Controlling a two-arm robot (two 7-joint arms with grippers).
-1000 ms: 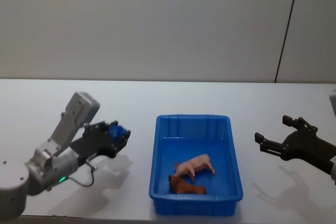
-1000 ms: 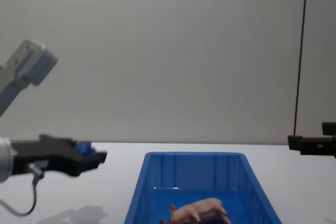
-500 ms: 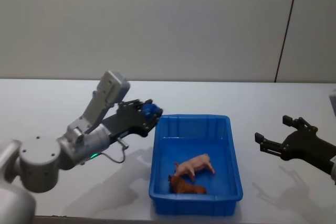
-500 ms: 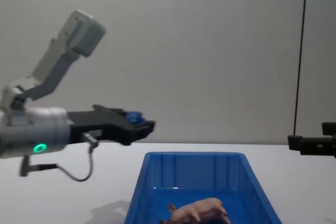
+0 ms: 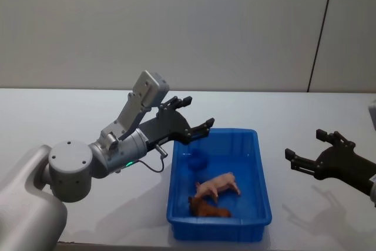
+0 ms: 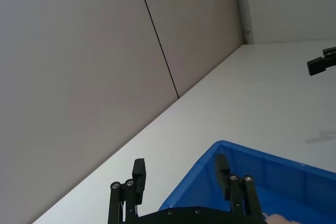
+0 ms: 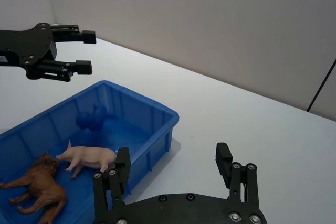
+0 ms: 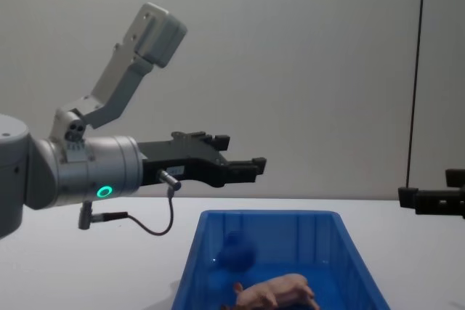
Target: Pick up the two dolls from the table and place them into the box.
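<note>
The left gripper (image 5: pixel 197 116) hung in the air over the box's (image 5: pixel 263 187) far left corner, and its jaws were spread wide apart with nothing between them. It sat high up there, probably so that a toy let go from it would land inside the walls and not on the table (image 5: pixel 70 121). The small blue doll (image 5: pixel 197 159) was just below it, inside the box near the far left wall, looking blurry as if it was dropping or had just landed. The pink pig doll (image 5: pixel 218 185) lay on its side on the box floor, closer to the near wall. A brown toy animal (image 5: pixel 207 207) lay right beside the pig, near the front left corner. Both dolls looked to be in the box, so the job seemed about done. The right gripper (image 5: pixel 320 154) waited well off to the right of the box, above the tabletop, with its jaws also spread and empty. Nothing stood in the way of either arm.
</note>
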